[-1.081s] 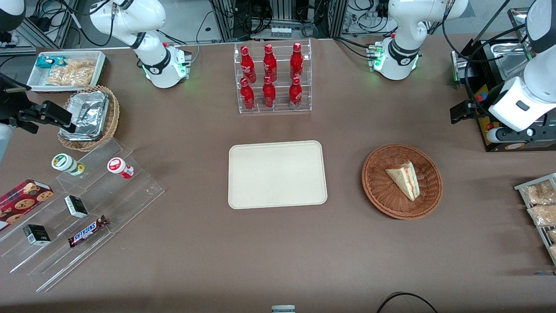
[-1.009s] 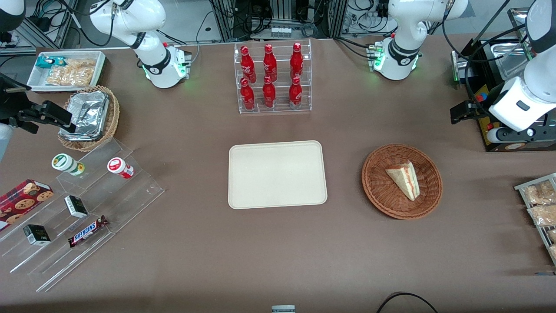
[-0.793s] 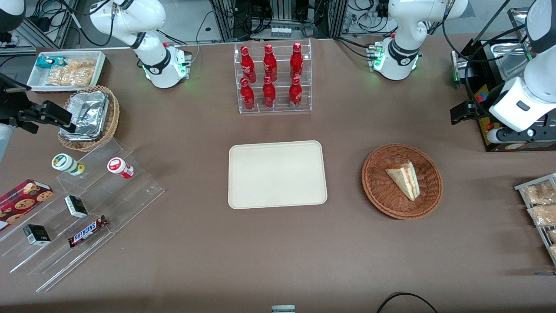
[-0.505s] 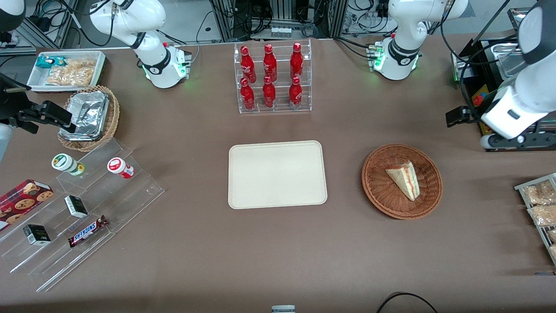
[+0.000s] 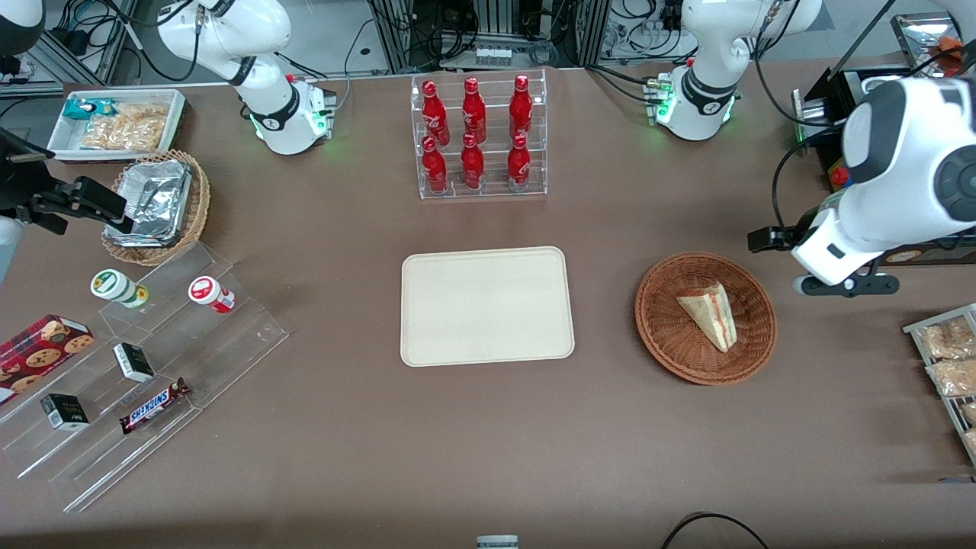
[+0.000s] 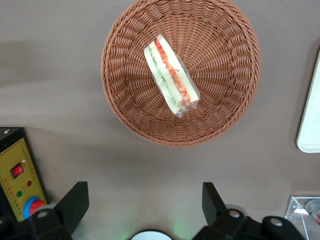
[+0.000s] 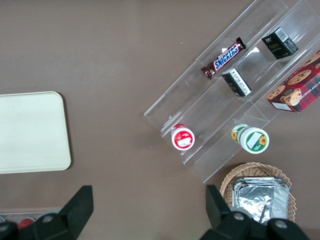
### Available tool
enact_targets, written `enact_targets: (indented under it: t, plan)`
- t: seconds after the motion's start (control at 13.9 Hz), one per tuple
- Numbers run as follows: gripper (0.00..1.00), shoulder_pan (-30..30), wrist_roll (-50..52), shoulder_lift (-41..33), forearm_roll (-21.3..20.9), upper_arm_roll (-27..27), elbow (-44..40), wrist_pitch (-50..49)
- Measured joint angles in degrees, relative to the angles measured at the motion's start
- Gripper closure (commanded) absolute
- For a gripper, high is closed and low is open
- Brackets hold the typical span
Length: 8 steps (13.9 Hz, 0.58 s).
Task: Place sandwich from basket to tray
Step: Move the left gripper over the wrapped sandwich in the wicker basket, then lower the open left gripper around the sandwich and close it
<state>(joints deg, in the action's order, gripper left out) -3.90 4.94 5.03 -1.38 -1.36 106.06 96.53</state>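
Where it earlier hung by the black control box (image 5: 907, 255), the gripper (image 6: 142, 212) has swung nearer the basket (image 5: 663, 335) — fingers (image 6: 75, 200) spread wide, holding nothing, above bare table just beside the rim. Basket: one sandwich (image 5: 711, 313), lying inside, unmoved. Tray (image 5: 486, 306): near it, toward the parked arm, nothing on it. Farther off — rack of red bottles (image 5: 476, 137).

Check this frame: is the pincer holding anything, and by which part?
Nothing is held. The open pincer hangs beside the basket; the sandwich lies inside, untouched.
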Motion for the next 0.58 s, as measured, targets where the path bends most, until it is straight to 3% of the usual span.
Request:
enact_targets:
  t: [0.58]
  plan:
    - [0.00,-0.84,5.39,1.59,0.00,-0.11,10.08,14.36]
